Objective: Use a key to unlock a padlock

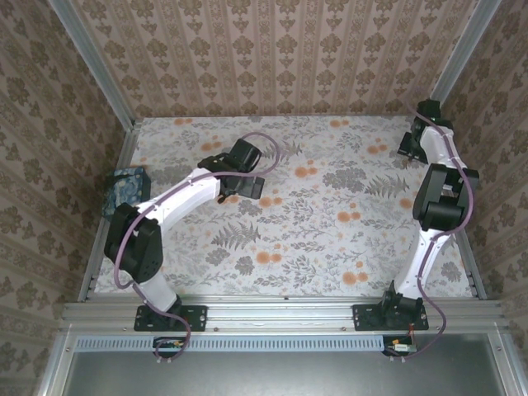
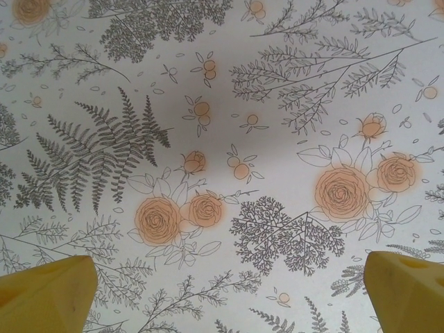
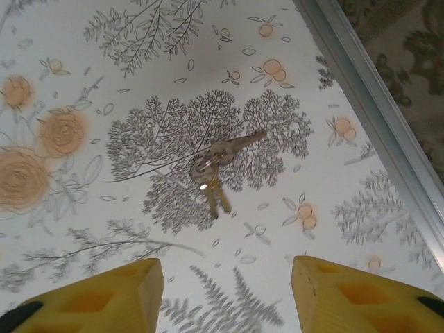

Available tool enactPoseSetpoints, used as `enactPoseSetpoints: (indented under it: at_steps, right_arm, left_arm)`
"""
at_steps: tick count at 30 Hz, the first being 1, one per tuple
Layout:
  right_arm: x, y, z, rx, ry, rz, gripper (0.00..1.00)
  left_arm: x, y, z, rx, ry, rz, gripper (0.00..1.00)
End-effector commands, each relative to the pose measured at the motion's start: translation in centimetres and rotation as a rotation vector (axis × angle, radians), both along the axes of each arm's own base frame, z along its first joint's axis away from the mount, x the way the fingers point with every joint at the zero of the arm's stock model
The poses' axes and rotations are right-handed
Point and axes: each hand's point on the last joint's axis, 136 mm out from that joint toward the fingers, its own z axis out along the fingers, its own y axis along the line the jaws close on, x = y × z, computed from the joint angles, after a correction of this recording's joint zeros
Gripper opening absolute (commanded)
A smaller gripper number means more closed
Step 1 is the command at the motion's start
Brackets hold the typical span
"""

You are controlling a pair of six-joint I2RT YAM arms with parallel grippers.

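Note:
A bunch of three keys [image 3: 215, 168] on a ring lies flat on the floral tablecloth, close to the right-hand metal rail [image 3: 378, 97]. My right gripper [image 3: 227, 295] hovers just short of the keys, open, its yellow fingers [image 3: 104, 298] apart with bare cloth between them. From above, the right arm reaches to the table's far right corner [image 1: 417, 140]. Over the middle-left of the table my left gripper [image 1: 233, 175] is wide open; its yellow fingertips [image 2: 48, 291] frame only printed roses and ferns. The padlock is out of view.
A teal patterned box [image 1: 126, 188] sits at the table's left edge beside the left arm. Aluminium rails [image 1: 466, 247] border the table, with wallpapered walls on three sides.

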Motion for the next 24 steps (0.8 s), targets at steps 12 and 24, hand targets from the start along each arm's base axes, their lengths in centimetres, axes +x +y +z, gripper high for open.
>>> enactPoseSetpoints:
  at_steps: [12,24]
  right_arm:
    - [0.3,-3.9,1.8,-0.199,0.202,0.088,0.50]
    - [1.3,-4.0,0.4,-0.266,0.292,0.204,0.42]
  left_arm:
    - [-0.4,0.8,1.6,-0.019,-0.019,0.000,1.00]
    - [0.4,1.1,0.7,-0.011,0.000,0.006,1.00]
